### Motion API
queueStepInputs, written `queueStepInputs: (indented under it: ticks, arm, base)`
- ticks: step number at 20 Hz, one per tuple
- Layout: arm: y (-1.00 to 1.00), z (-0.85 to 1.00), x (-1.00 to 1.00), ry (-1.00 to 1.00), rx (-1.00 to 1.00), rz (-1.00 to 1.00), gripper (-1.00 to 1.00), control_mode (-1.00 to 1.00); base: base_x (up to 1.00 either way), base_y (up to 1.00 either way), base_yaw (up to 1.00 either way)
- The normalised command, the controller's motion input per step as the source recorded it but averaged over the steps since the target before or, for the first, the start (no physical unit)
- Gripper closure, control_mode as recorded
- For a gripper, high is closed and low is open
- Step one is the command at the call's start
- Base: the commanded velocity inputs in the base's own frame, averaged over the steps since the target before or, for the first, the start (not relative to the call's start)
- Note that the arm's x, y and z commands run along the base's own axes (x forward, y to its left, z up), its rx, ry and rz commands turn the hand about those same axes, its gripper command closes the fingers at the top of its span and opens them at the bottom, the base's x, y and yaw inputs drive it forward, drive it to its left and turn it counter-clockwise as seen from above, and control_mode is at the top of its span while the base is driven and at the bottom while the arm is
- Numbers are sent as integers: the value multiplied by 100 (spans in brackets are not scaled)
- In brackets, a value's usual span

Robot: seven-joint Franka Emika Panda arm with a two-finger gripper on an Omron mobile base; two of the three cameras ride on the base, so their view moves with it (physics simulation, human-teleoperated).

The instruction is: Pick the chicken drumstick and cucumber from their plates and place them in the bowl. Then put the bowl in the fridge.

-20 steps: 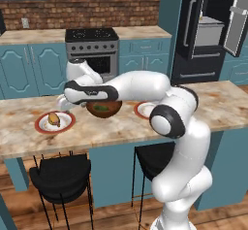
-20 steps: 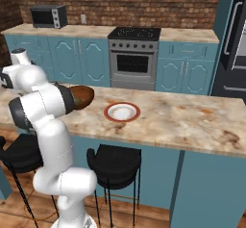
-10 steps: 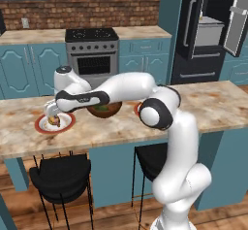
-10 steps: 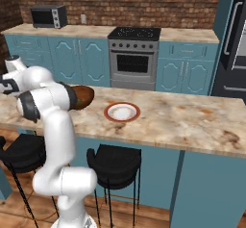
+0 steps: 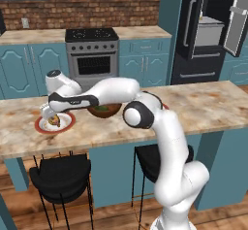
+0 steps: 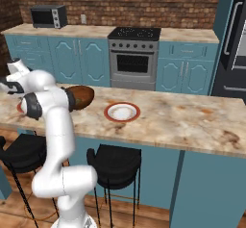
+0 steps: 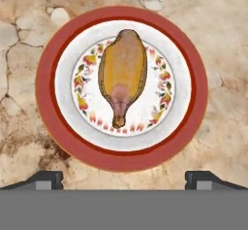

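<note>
I am reaching far to my left across the counter [image 5: 203, 105], with my gripper [image 5: 48, 113] hanging just above the left plate [image 5: 41, 126]. My fingers [image 7: 46, 178] are standing wide apart with nothing between them; in the hand view their two dark tips are showing at the bottom, one at each side, below the plate's near rim.

The drumstick [image 7: 122, 73] is lying in the middle of this plate [image 7: 121, 18], inside the ring of small flowers painted on the white. It is golden and lumpy, its thick end toward the top of the hand view and its thin bone end pointing down toward my fingers. I am not touching it. From the left base view it is showing as a small brown lump [image 5: 55, 121] on the plate, right under my hand.

The bowl [image 5: 104, 110] is sitting on the counter just right of that plate, partly behind my forearm. In the right base view the bowl [image 6: 82, 96] is dark and glossy, and something green is showing at its left edge, though I cannot tell what.

The other plate [image 6: 122, 111] is lying further right on the counter, apart from the bowl, with its white centre bare.

The fridge [image 5: 208, 30] is standing at the far right beyond the counter, its doors open and grey shelves showing.
</note>
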Motion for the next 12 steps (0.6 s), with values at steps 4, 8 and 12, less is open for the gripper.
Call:
queueStepInputs:
  ticks: [4,8,12]
  arm:
    - [23,-20,36,7,0,0,-100,-100]
    - [15,-31,19,5,0,0,-100,-100]
    - [0,-36,14,7,-4,0,-100,-100]
  base:
    - [0,0,0]
    - [0,0,0]
    - [0,0,0]
